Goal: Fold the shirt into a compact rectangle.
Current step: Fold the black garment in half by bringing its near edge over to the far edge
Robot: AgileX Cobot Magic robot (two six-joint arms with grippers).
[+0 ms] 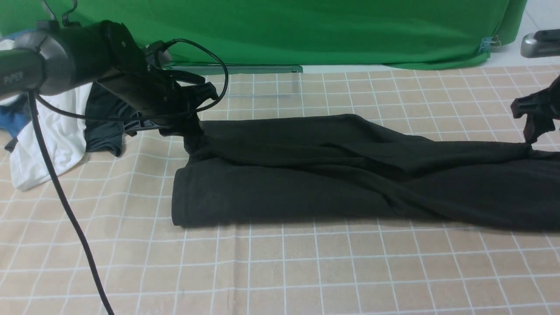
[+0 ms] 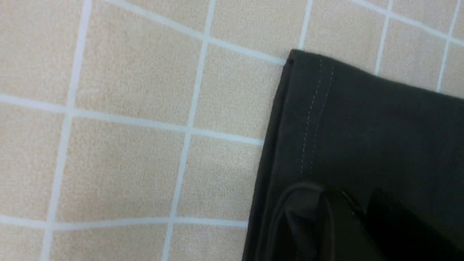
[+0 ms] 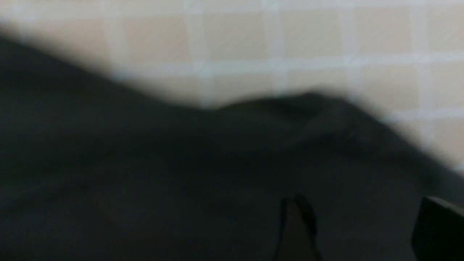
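The black shirt [image 1: 332, 175] lies folded lengthwise into a long band across the checked tablecloth [image 1: 280, 271], running off the right edge. No logo shows. My left gripper [image 1: 188, 127] sits low at the band's far left corner. In the left wrist view its fingers [image 2: 337, 224] stand close together on the stitched hem corner [image 2: 315, 108], with a fold of cloth bunched beside them. I cannot tell whether cloth is pinched. My right gripper [image 1: 531, 131] hovers at the band's far right end. Its fingers [image 3: 297, 232] stand wide apart, open over the blurred shirt [image 3: 181, 163].
A white garment [image 1: 48, 144], a smaller dark grey garment [image 1: 105, 127] and some blue cloth [image 1: 13, 118] are piled at the back left. The left arm's cable [image 1: 65, 205] hangs down over the table's left side. A green backdrop [image 1: 306, 30] closes the far edge.
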